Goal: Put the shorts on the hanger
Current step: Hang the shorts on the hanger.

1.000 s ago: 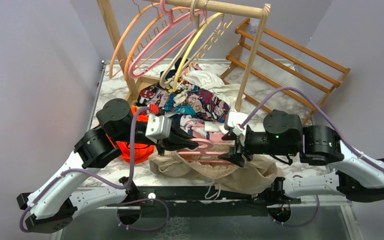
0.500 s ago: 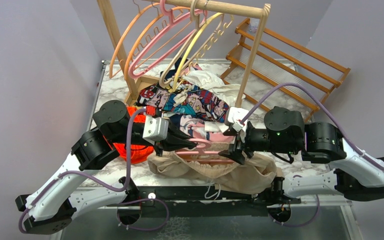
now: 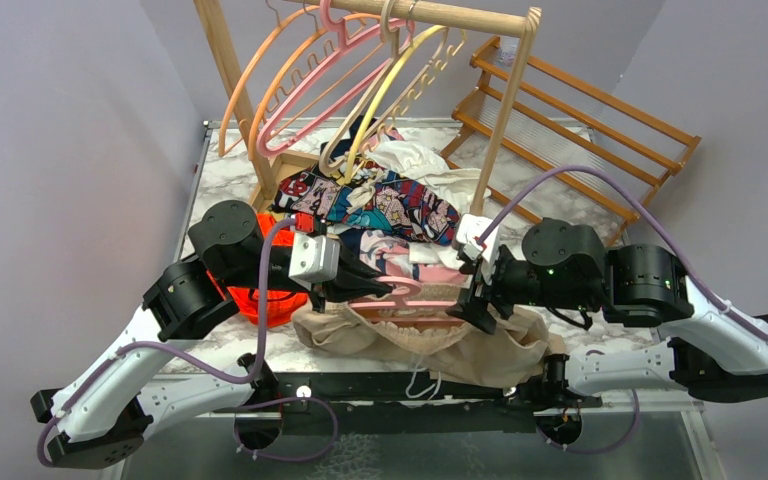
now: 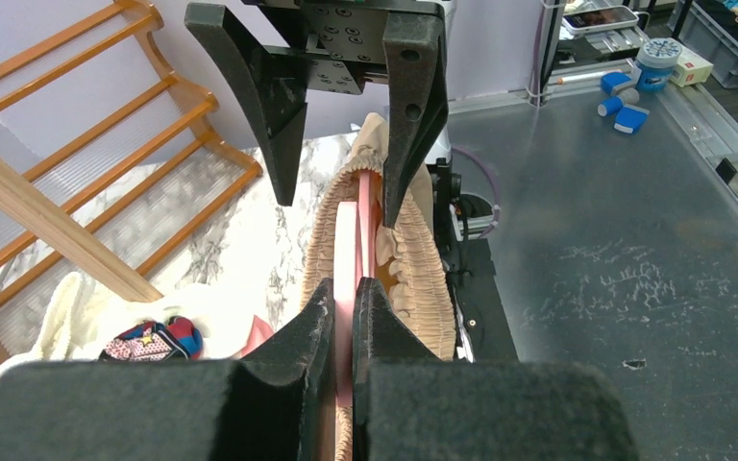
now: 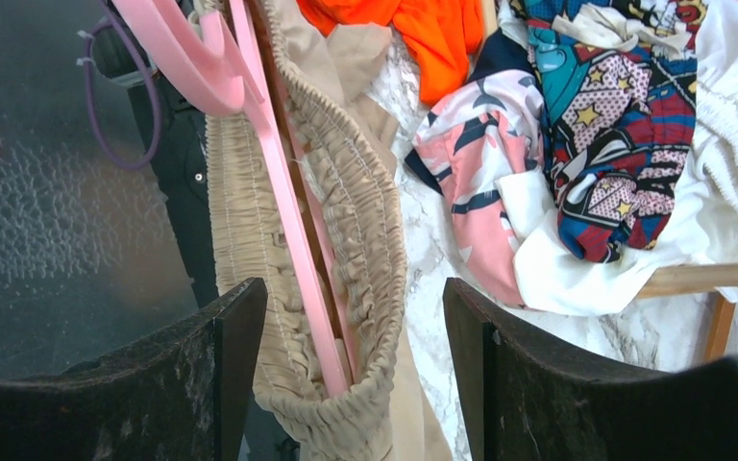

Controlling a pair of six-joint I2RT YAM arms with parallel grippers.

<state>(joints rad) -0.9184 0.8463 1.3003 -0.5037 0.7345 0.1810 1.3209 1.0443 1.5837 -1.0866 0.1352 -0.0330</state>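
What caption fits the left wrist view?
Left gripper shut on the pink hanger inside the shorts' waistband; right gripper open astride it.

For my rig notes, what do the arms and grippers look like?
Left arm and right arm: white lower shells, black rounded joints, looping purple cables. Silver block at the left wrist, green light on the right. Left gripper and right gripper: black, wedge-shaped fingers.
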